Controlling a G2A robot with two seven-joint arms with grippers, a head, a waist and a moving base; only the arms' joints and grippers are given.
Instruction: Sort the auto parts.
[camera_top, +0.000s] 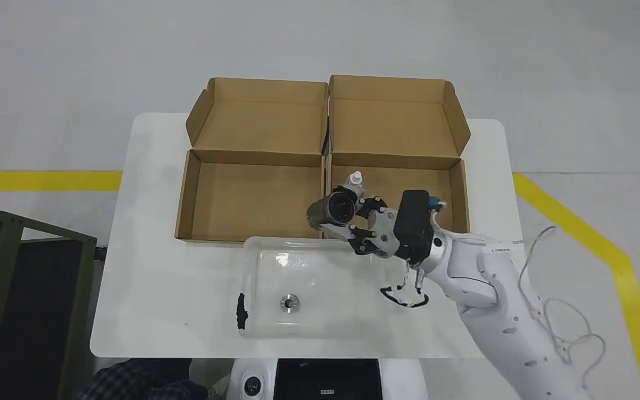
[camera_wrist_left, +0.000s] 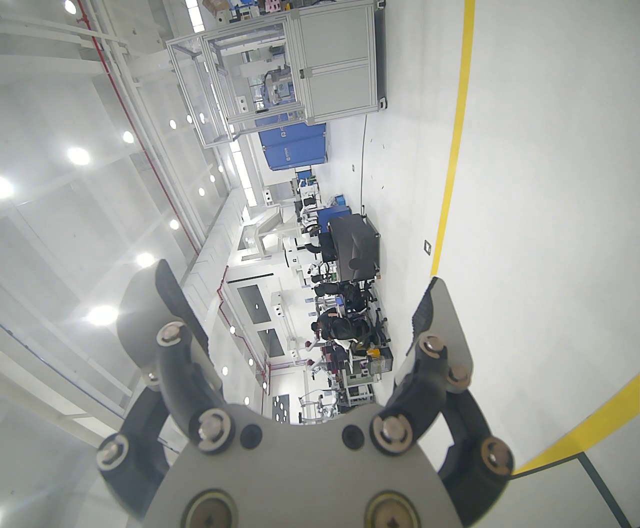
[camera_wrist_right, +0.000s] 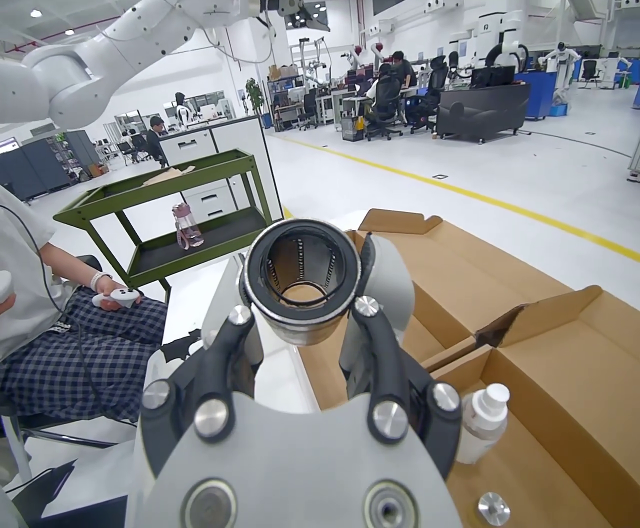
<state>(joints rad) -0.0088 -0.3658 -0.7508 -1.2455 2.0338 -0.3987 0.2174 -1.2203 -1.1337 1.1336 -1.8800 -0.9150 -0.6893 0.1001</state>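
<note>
Over the white bench (camera_top: 150, 300), the right end effector (camera_wrist_right: 307, 295) clamps a steel sleeve (camera_top: 333, 208) across its barrel, above the near walls of two boxes (camera_top: 250, 200), just beyond the tray (camera_top: 262, 262). It looks heavy, rigid and slick, so a mid-barrel hold suits. The left end effector (camera_wrist_left: 300, 280) gapes empty.

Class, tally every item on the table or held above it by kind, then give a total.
Open brown cardboard boxes: 2
Clear plastic tray: 1
Silver metal cylindrical sleeve: 1
Small silver round parts: 2
White plastic spray bottle: 1
Small black part: 1
Total: 8
</note>
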